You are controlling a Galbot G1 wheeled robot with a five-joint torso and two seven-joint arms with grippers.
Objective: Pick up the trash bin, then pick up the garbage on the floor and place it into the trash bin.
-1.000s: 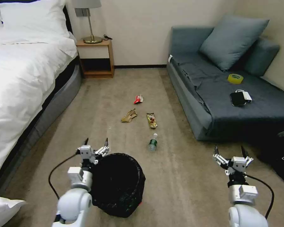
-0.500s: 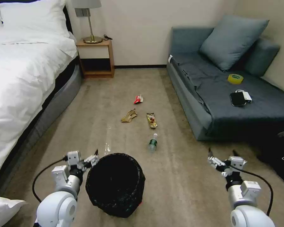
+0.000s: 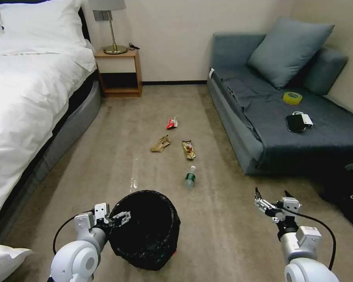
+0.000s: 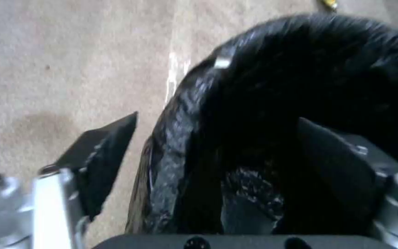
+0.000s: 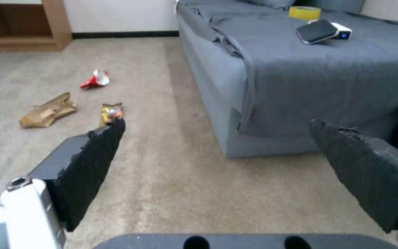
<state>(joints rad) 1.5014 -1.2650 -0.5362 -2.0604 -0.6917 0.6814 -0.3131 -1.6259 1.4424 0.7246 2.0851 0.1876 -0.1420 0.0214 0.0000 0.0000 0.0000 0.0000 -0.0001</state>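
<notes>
On a bedroom carpet, our left gripper (image 3: 115, 216) sits at the near-left rim of the trash bin (image 3: 149, 235), fingers (image 4: 102, 152) spread wide, one outside the black liner and one inside, not yet closed on it. Our right gripper (image 3: 271, 199) hangs above bare carpet to the right, jaws parted and empty. Farther out on the floor lies the garbage: a clear bottle (image 3: 190, 177) nearest the bin, then a snack wrapper (image 3: 188, 149), crumpled tan paper (image 3: 160, 144) to its left, and a red-and-white packet (image 3: 171, 123) farthest away.
</notes>
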